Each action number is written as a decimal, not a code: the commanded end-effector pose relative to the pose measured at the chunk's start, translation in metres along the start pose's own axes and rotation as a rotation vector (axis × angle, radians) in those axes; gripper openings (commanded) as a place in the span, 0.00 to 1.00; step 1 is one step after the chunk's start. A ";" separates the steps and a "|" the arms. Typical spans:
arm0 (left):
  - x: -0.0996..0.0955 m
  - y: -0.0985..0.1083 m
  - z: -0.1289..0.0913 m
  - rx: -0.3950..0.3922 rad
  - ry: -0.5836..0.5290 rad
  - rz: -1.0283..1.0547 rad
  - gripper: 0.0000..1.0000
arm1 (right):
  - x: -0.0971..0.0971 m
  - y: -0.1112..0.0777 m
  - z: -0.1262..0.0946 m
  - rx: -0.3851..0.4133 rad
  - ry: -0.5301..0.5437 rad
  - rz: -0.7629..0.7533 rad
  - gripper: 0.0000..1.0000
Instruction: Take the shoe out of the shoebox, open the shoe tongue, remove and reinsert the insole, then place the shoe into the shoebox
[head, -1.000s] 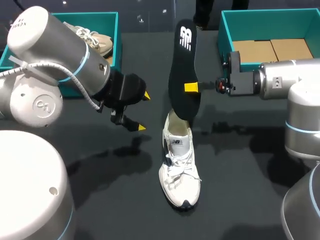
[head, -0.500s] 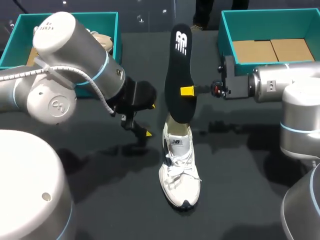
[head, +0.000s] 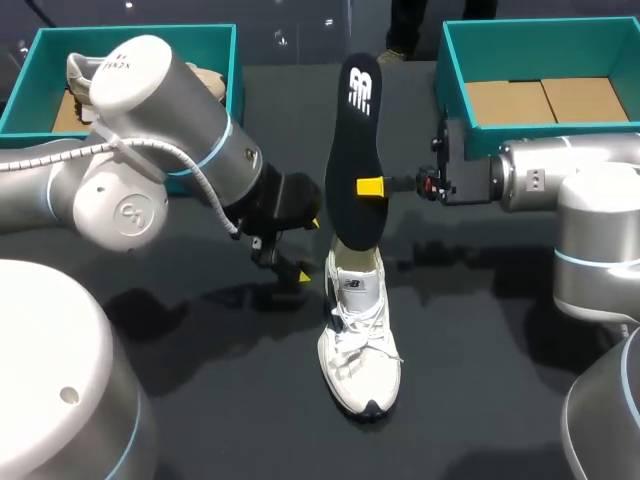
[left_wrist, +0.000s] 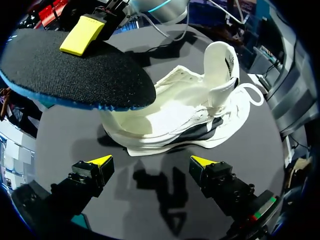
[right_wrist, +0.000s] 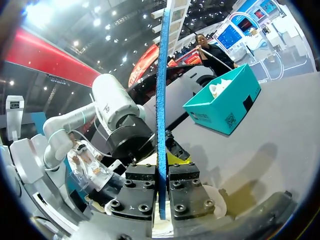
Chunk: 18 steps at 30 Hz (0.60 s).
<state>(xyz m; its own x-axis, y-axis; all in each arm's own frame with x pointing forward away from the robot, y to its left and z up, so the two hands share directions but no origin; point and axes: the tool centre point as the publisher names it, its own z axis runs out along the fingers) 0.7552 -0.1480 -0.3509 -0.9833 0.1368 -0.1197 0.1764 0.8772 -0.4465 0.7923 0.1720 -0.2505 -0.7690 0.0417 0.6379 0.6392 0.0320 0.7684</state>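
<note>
Dark matte table (head: 500, 380), a teal shoebox at each far corner. The left box (head: 225, 60) holds a second shoe (head: 82, 72), mostly hidden behind the left arm (head: 150, 150). The right box (head: 452, 70) shows only a brown cardboard floor. The white lace-up shoe (head: 360, 335) sits mid-table outside both boxes, toe toward the robot. The right gripper (head: 369, 186) is clamped on the black insole (head: 352, 150), holding it upright with its lower end over the shoe's heel opening; contact there is unclear. The left gripper (left_wrist: 152, 161) has its fingers spread and holds nothing, low beside the shoe's side. The head view shows both of its yellow tips. The left wrist view shows both tips, the tongue standing up and the pale lining inside. The right wrist view shows the insole edge-on, a thin blue foam strip pinched between two black finger blocks. The insole face is grainy black fabric with a rounded end, and the shoe upper is smooth white with a dark side stripe.
</note>
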 end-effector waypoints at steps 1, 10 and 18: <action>0.001 0.000 0.004 -0.002 0.000 0.001 1.00 | -0.005 -0.005 0.004 -0.012 0.012 -0.002 0.00; 0.004 -0.002 0.007 -0.007 0.004 0.007 1.00 | -0.010 -0.010 0.005 -0.029 0.024 -0.010 0.00; 0.004 -0.003 0.008 -0.009 0.019 0.003 1.00 | -0.009 -0.011 0.005 -0.032 0.014 -0.042 0.00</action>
<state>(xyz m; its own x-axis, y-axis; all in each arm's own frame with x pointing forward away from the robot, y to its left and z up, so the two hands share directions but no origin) 0.7507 -0.1520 -0.3560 -0.9836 0.1471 -0.1048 0.1784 0.8803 -0.4396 0.7933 0.1748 -0.2649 -0.7955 0.0242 0.6055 0.6057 0.0026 0.7957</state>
